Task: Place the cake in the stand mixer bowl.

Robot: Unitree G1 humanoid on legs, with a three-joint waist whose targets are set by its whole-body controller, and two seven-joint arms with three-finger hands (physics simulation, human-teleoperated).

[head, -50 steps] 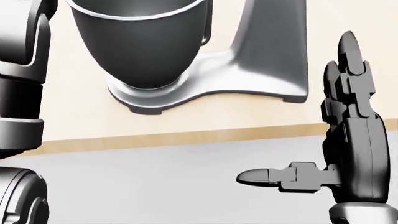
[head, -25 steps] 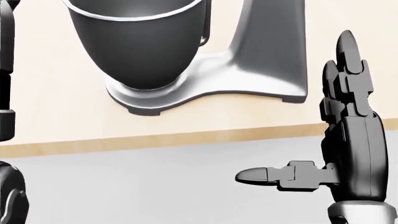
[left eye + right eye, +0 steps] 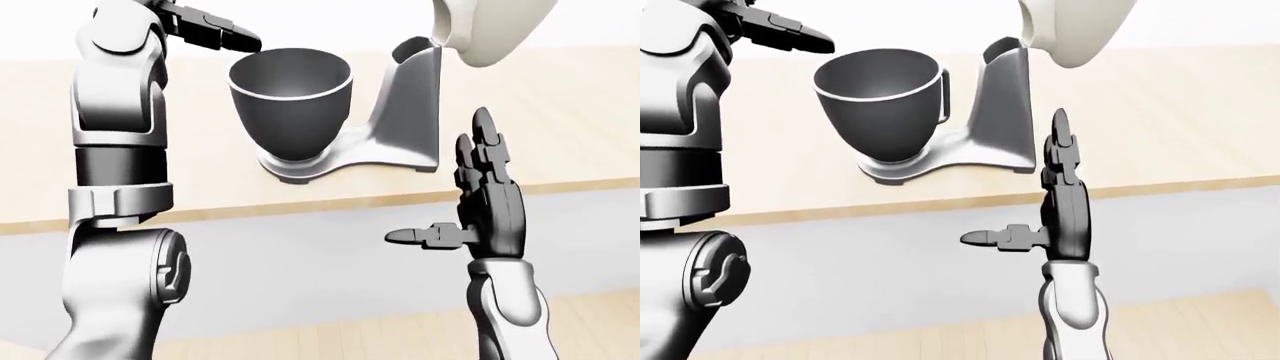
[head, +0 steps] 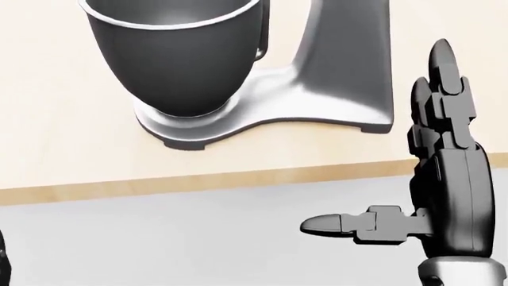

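Left-eye view: my right hand stands empty, fingers together, thumb pointing left, below and right of the stand mixer bowl. My left hand reaches beside the bowl's rim, upper left; I cannot tell its grip.

Head view: the bowl sits up-left of my right hand on the counter.

Right-eye view: no cake shows anywhere, so I judge placement unconfirmed.
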